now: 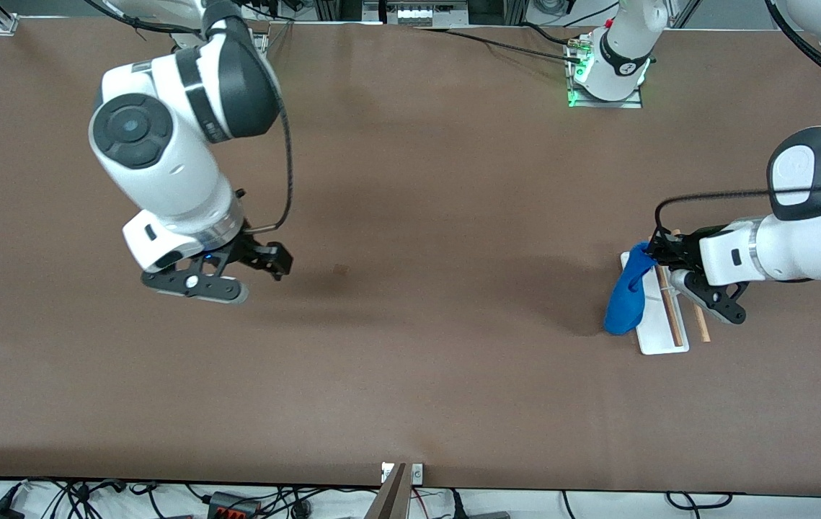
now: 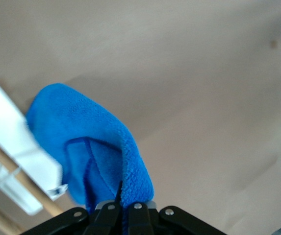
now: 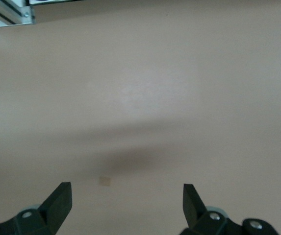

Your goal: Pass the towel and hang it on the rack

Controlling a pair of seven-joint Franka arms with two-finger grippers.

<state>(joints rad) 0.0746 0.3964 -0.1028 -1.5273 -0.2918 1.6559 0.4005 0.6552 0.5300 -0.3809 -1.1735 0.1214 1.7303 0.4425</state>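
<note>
My left gripper (image 1: 659, 249) is shut on the top edge of a blue towel (image 1: 626, 292), over the rack's end farther from the front camera. The towel hangs down along the side of the rack that faces the right arm's end of the table. The rack has a white tray base (image 1: 664, 340) and two light-brown rods (image 1: 671, 311). In the left wrist view the towel (image 2: 96, 142) fills the space ahead of my left gripper (image 2: 123, 208), with the rack's white base (image 2: 5, 122) and a rod (image 2: 30, 185) beside it. My right gripper (image 1: 266, 270) hangs open and empty over bare table, as the right wrist view (image 3: 128, 196) confirms.
A small tan mark (image 1: 340, 269) lies on the brown table near the right gripper. The left arm's base (image 1: 608, 72) stands at the table's edge farthest from the front camera. Cables and a metal piece (image 1: 392, 497) lie along the edge nearest that camera.
</note>
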